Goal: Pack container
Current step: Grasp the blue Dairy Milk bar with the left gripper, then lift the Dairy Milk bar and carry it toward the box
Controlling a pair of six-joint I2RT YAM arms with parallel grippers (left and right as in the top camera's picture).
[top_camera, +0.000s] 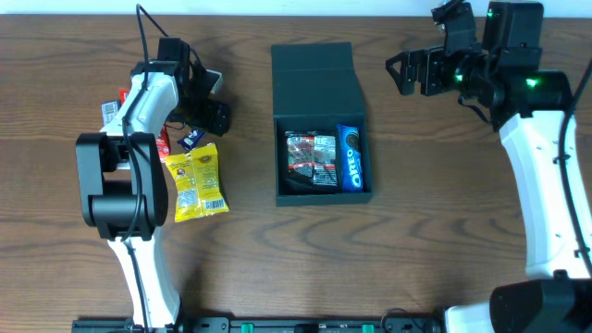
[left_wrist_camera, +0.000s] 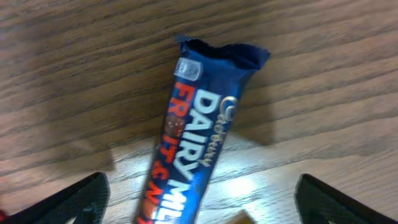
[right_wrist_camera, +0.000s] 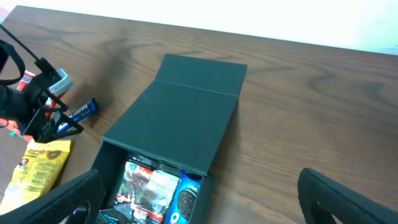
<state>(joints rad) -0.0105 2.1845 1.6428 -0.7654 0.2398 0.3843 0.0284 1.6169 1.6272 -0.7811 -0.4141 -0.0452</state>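
A: The left gripper hangs wide open over the Dairy Milk bar. How to take it well?

B: Lower straight and close across its narrow width. The container lies open mid-table. The right gripper, beyond it, is also wide.

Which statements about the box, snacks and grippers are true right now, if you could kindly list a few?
1. The container has its lid open. True.
2. An Oreo packet lies inside the container. True.
3. The left gripper is shut on the Dairy Milk bar. False: it is open over the bar, which lies on the table.
4. The yellow packet is packed in the container. False: it lies on the table outside it.
5. The right gripper holds a snack. False: it is open and empty.
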